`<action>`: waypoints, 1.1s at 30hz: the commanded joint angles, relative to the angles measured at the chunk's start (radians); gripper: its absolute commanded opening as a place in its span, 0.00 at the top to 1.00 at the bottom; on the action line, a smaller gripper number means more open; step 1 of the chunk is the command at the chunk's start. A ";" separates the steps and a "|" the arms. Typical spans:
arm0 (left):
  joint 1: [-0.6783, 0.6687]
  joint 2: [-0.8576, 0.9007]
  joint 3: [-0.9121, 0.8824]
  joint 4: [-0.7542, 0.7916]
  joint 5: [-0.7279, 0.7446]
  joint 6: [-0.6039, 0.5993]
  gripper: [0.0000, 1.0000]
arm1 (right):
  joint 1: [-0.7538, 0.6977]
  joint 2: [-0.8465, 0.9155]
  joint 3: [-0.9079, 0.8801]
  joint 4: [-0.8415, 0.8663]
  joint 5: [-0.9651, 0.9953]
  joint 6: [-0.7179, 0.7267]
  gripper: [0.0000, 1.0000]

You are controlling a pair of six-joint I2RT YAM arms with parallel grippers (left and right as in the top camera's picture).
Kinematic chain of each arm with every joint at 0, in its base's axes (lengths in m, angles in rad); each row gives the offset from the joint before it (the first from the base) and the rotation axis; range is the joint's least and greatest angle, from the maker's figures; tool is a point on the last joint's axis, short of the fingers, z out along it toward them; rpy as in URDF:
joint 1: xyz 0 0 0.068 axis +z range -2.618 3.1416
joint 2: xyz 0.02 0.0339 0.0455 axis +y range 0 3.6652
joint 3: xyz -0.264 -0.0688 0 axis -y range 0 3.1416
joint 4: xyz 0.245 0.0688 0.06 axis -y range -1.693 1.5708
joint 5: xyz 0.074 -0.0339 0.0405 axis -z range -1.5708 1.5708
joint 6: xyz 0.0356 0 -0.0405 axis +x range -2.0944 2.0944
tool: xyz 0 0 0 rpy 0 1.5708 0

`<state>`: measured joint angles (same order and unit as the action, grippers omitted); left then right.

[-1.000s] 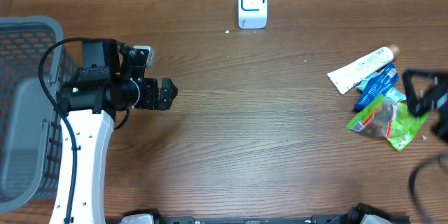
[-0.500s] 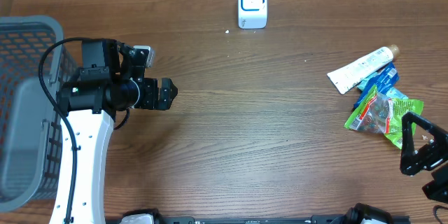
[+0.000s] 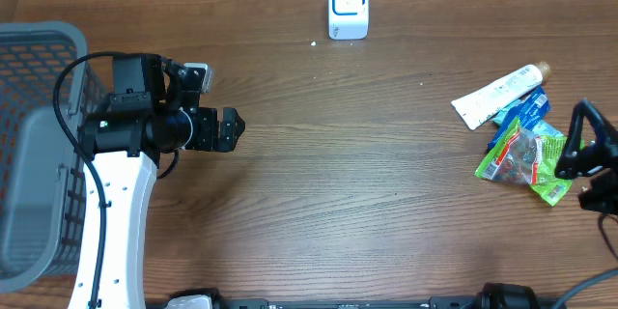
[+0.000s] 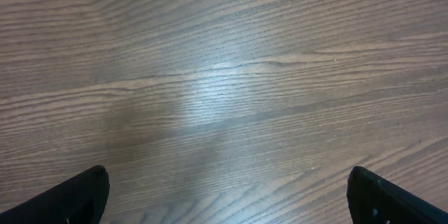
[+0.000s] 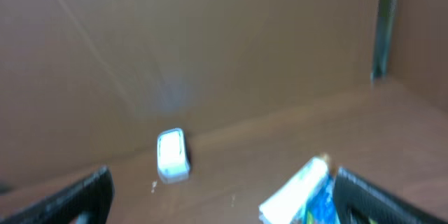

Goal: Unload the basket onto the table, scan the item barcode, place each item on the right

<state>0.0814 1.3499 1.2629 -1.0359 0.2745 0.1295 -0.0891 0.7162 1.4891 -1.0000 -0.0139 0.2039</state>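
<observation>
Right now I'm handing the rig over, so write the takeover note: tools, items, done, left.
Left tool open, empty, over bare table near the basket.
Right tool open, empty, high above the table at right.
White tube, blue packet, green packet piled at right; scanner at far edge.
Nothing picked up yet.
Left: grasp an item, show its barcode to the scanner.

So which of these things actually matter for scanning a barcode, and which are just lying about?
Part of the job:
- white scanner at the back edge
- items on the right: white tube, blue packet, green packet
- right tool, open, high above the table

Just lying about, as far as the pictures show:
- grey basket on the left
- left tool, open, holding nothing
</observation>
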 commanded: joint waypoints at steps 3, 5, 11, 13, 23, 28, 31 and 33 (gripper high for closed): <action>-0.003 0.005 0.003 0.001 0.007 -0.014 0.00 | 0.016 -0.188 -0.427 0.314 0.055 -0.125 0.00; -0.003 0.005 0.003 0.001 0.007 -0.014 0.00 | 0.016 -0.270 -0.584 0.431 0.027 -0.125 0.00; -0.003 0.005 0.003 0.001 0.007 -0.014 0.00 | 0.018 -0.527 -1.005 0.752 0.005 -0.123 0.00; -0.003 0.005 0.003 0.001 0.007 -0.014 0.00 | 0.029 -0.597 -1.121 0.836 0.019 -0.123 0.00; -0.003 0.005 0.003 0.001 0.007 -0.014 0.00 | 0.092 -0.713 -1.438 0.997 0.073 -0.123 0.00; -0.003 0.005 0.003 0.001 0.007 -0.014 0.00 | 0.097 -0.713 -1.482 0.912 0.040 -0.123 0.00; -0.003 0.005 0.003 0.001 0.007 -0.014 0.00 | 0.103 -0.713 -1.482 0.917 -0.010 -0.122 0.00; -0.003 0.005 0.003 0.001 0.007 -0.014 0.00 | 0.103 -0.713 -1.481 0.920 -0.028 -0.123 0.00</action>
<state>0.0814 1.3502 1.2629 -1.0351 0.2737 0.1295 0.0036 0.0147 0.0185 -0.0898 0.0036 0.0853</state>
